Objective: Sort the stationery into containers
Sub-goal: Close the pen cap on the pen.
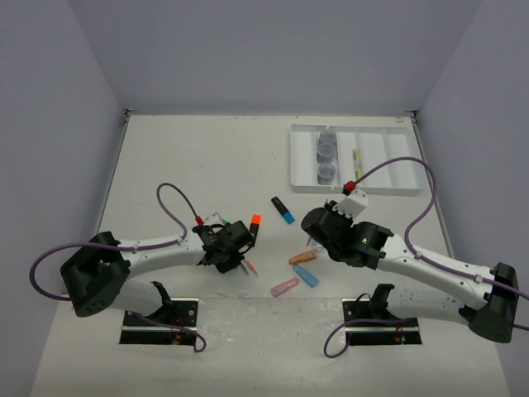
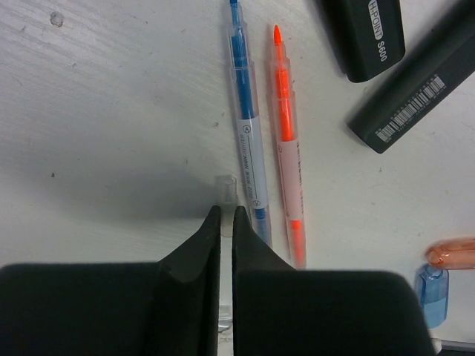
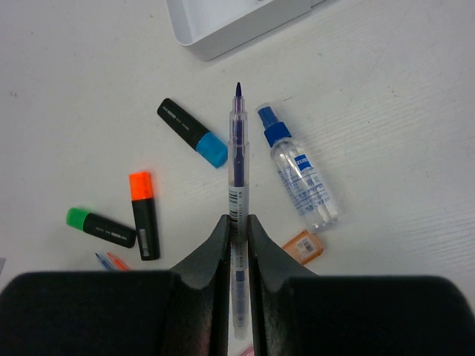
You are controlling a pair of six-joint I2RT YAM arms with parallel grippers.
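Plastic and, I judge, light, stiff and slick, the violet pen (image 3: 237, 141) sits clenched mid-barrel in my right gripper (image 3: 237, 219); my left gripper (image 2: 226, 212) is closed and empty over a thin clear pen (image 2: 225, 189).

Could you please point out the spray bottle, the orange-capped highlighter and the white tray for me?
Spray bottle (image 3: 304, 182): right wrist view, on its clear body.
Orange-capped highlighter (image 3: 147, 226): right wrist view, on its black barrel.
White tray (image 1: 395, 145): top external view, on a bare compartment floor.
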